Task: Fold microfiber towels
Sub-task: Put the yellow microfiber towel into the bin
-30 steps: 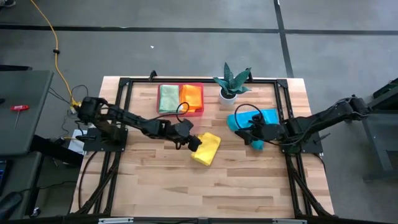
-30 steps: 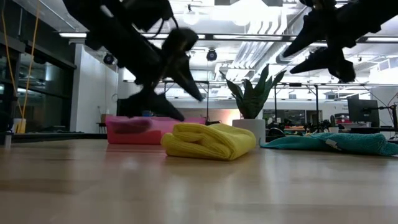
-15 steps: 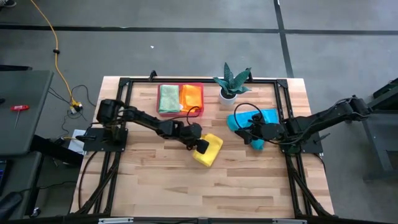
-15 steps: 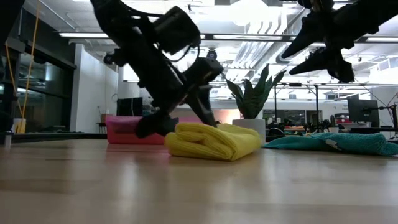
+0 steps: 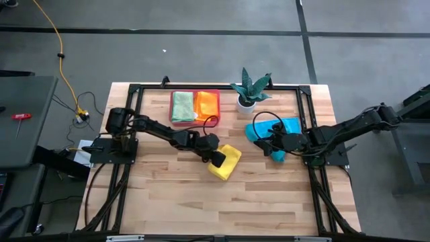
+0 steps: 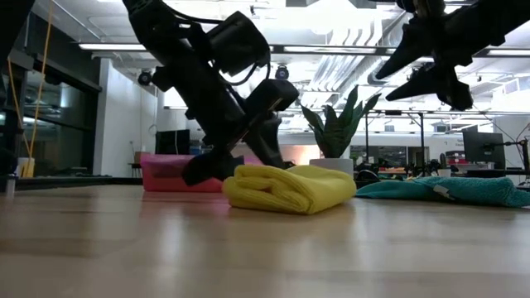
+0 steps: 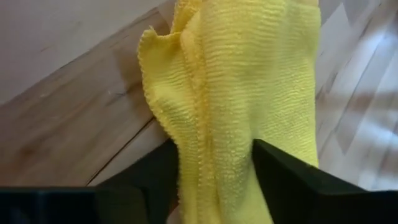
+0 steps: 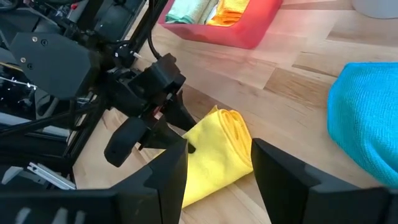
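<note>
The left gripper (image 5: 216, 155) is down at the wooden table (image 5: 269, 195), at one end of a folded yellow microfiber towel (image 5: 225, 161). In the left wrist view the towel (image 7: 249, 93) runs straight out from between the two dark fingers (image 7: 292, 180), one on each side of the fold and against the cloth, so the pincer straddles the bundle's near end with its layered edges showing on one side. Whether it is truly pinching the towel or only standing around it cannot be told. In the low view the towel (image 6: 290, 189) lies flat on the table as a rounded bundle, with the gripper (image 6: 248, 161) coming down at a slant onto the end nearer the tray.

The right gripper (image 5: 267, 145) hangs above the table with its fingers (image 8: 171, 174) spread and nothing between them. A crumpled teal microfiber towel (image 5: 275, 131) lies just beneath and beside it; in the low view this towel (image 6: 447, 190) rests on the table while the gripper (image 6: 431, 70) is well above it. The yellow towel lies ahead of this pincer, well apart from it.

Beyond the left gripper, a rigid pink rectangular tray (image 5: 195, 122) holds a folded light green towel (image 5: 182, 105) and a folded orange towel (image 5: 207, 104) side by side. A small potted plant in a white pot (image 5: 248, 91) stands beside the tray, beyond the teal towel.
</note>
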Robot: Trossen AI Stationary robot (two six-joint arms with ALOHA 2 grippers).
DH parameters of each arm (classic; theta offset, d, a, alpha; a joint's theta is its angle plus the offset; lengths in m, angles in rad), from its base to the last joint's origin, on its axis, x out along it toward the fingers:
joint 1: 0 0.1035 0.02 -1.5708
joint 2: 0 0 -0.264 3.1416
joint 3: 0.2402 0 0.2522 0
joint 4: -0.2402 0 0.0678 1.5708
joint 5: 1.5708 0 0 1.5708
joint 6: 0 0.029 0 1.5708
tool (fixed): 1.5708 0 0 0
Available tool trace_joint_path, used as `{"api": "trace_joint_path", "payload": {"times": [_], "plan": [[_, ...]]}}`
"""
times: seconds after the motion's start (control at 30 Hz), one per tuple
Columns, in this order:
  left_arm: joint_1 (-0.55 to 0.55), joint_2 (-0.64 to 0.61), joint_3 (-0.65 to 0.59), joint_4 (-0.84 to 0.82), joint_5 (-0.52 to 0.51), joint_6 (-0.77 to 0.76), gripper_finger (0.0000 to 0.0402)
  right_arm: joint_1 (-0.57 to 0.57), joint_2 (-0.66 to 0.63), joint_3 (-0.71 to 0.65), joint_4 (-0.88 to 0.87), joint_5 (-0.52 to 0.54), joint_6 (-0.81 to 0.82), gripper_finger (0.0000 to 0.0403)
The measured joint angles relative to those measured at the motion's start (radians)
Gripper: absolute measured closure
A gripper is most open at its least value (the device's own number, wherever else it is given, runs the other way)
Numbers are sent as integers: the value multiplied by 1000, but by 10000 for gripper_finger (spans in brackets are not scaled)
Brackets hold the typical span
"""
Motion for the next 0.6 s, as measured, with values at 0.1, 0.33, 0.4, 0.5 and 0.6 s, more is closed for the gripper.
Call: {"api": "trace_joint_path", "payload": {"times": [0.1,0.33,0.4,0.5,0.6], "plan": [[-10,2,-2,-5,-3,21,272,0,0,0,-4,1,0,233],[-36,5,-3,-10,29,41,386,0,0,0,-32,9,0,233],[-37,-3,-6,-12,40,41,388,0,1,0,-36,10,0,233],[-35,-31,-15,-15,50,42,395,0,1,0,-36,10,3,233],[-21,-100,-17,-59,47,74,397,0,1,0,-39,10,3,233]]}}
